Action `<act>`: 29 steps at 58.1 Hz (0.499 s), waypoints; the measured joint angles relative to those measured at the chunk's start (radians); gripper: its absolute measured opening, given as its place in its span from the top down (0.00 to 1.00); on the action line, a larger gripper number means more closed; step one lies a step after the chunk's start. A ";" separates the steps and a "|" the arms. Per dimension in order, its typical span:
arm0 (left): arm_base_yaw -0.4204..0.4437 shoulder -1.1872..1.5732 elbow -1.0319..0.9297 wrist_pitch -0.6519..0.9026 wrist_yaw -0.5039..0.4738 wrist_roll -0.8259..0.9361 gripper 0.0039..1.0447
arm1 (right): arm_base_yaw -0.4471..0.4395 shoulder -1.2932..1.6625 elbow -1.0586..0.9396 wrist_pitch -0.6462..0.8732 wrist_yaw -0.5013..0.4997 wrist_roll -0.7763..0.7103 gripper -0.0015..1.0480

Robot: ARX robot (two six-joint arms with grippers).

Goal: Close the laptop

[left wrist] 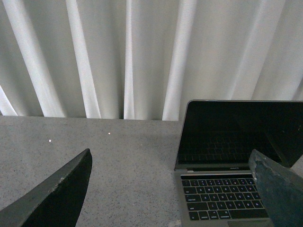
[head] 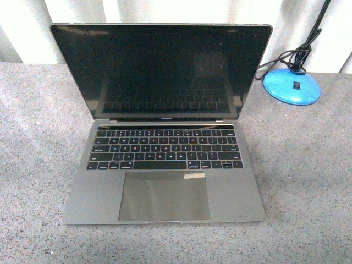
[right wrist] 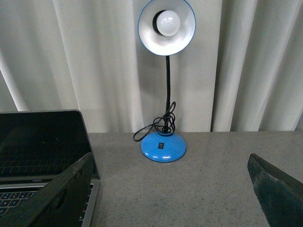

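The laptop (head: 165, 165) is space-grey with a black keyboard, a large trackpad and a dark glossy screen. It stands open in the middle of the grey speckled table, its screen upright toward the curtain. It also shows in the left wrist view (left wrist: 227, 189) and in the right wrist view (right wrist: 38, 146). Neither arm shows in the front view. My left gripper (left wrist: 173, 189) is open and empty above the table beside the laptop's left edge. My right gripper (right wrist: 173, 189) is open and empty above the table beside the laptop's right edge.
A blue desk lamp (right wrist: 163, 144) with a black gooseneck and coiled cord stands on the table behind the laptop's right side; its base shows in the front view (head: 291, 85). A white pleated curtain (left wrist: 128, 56) hangs along the table's far edge.
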 joint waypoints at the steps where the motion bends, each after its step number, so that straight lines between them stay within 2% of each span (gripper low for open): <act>1: 0.000 0.000 0.000 0.000 0.000 0.000 0.06 | 0.000 0.000 0.000 0.000 0.000 0.000 0.10; 29: 0.000 0.000 0.000 0.000 0.000 0.000 0.06 | 0.000 0.000 0.000 0.000 0.000 0.000 0.10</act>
